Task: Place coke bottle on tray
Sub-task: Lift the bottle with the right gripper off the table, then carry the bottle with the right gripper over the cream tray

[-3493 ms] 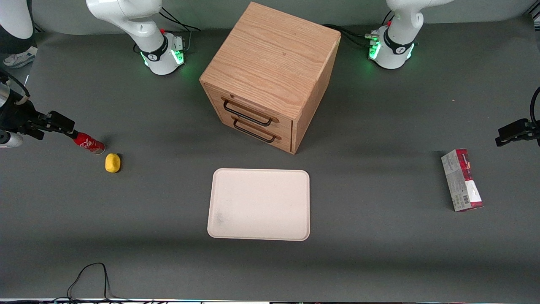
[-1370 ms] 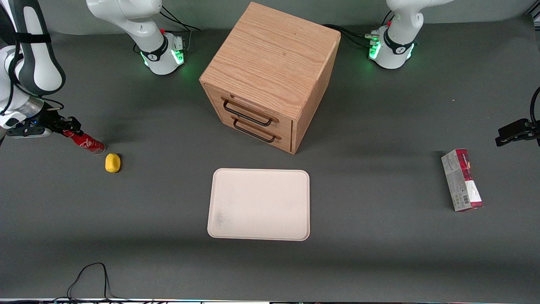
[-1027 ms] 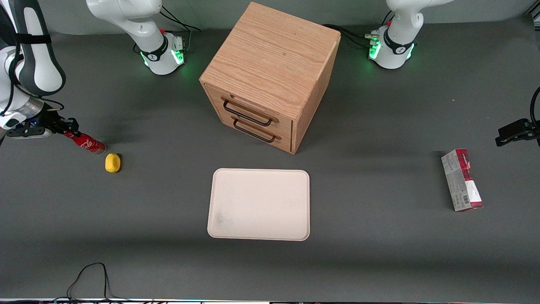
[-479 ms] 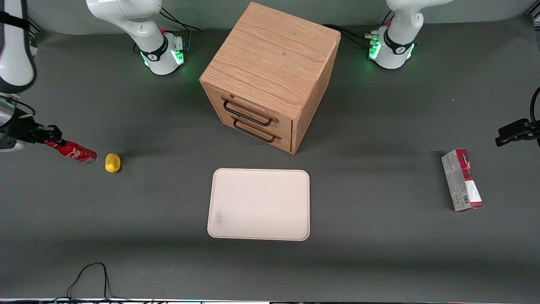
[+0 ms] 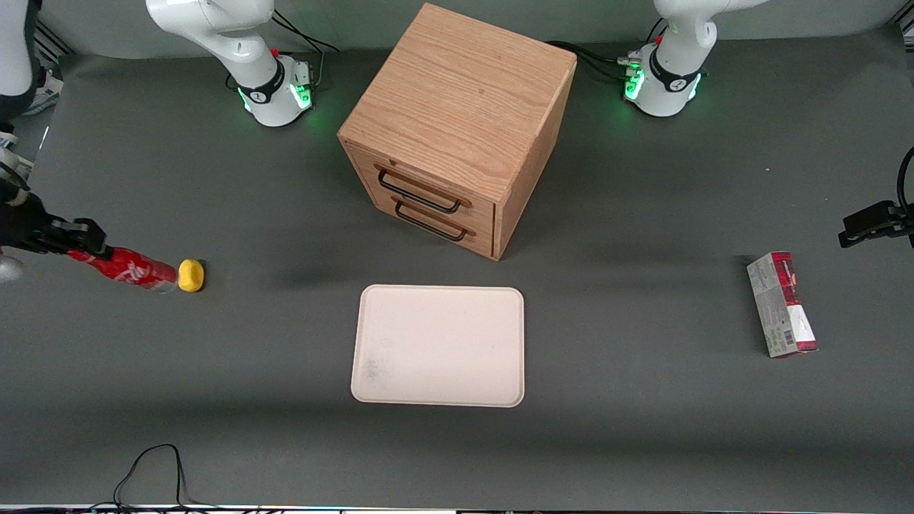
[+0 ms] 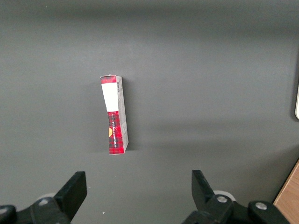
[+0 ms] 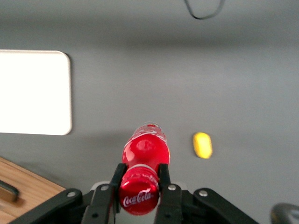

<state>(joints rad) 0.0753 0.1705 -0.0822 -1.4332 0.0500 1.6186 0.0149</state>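
The coke bottle (image 5: pixel 132 271) is a small red bottle with white script, held tilted above the table at the working arm's end. My right gripper (image 5: pixel 82 251) is shut on its capped neck. The right wrist view shows the red cap and body of the bottle (image 7: pixel 144 151) clamped between the black fingers of the gripper (image 7: pixel 139 182). The cream-white tray (image 5: pixel 438 345) lies flat in the middle of the table, in front of the wooden drawer cabinet; its corner also shows in the right wrist view (image 7: pixel 35 93).
A small yellow lump (image 5: pixel 191 275) lies on the table well below the raised bottle. A wooden two-drawer cabinet (image 5: pixel 457 128) stands mid-table. A red-and-grey carton (image 5: pixel 782 305) lies toward the parked arm's end. A black cable (image 5: pixel 153 464) loops near the front edge.
My gripper closed on the bottle's neck. The bottle has shifted nearer the front camera, its base now well above the height of the yellow lump.
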